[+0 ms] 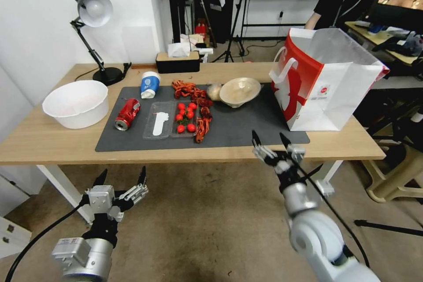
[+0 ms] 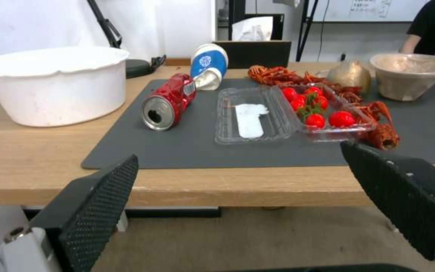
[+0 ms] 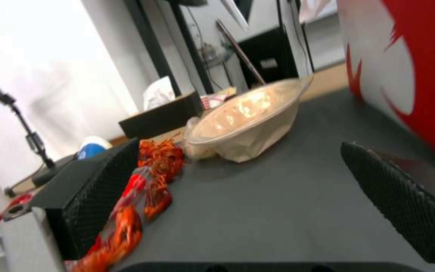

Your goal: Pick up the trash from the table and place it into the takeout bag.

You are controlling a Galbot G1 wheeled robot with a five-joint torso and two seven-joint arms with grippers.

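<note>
The right gripper (image 1: pixel 272 140) reaches forward and upward from the lower right, its white forearm angled toward the table (image 1: pixel 53 141), and hangs over the near edge of the dark grey mat (image 1: pixel 246 128) with its two black fingers spread apart and nothing between them. In the right wrist view the fingers (image 3: pixel 96 189) frame bare mat, with the shallow beige bowl (image 3: pixel 247 121) ahead and the red side of the takeout bag (image 3: pixel 419 75) close on one side.

The left gripper (image 1: pixel 122 177) is lower and nearer, below the table's near edge and over the floor, pointing up toward the table; its jaws are also wide open and empty. In its wrist view the gripper (image 2: pixel 238 158) looks across the near table edge.

The trash lies on the mat. The red drink can (image 1: pixel 127 114) lies on its side at the left end, its open top toward the near side. The blue-and-white paper cup (image 1: pixel 150 84) lies tipped just beyond it. The shallow beige bowl (image 1: pixel 239 91) sits upright at the far middle, with the small beige ball (image 1: pixel 214 91) touching its left side. Between can and bowl are a clear tray of red tomatoes (image 1: pixel 174 119) and red crayfish shells (image 1: pixel 198 110).

The takeout bag (image 1: pixel 326 83) stands upright and open at the right end of the table. A big white bowl (image 1: pixel 77 103) sits on the bare wood at the left, with a desk lamp (image 1: pixel 94 31) behind it.
</note>
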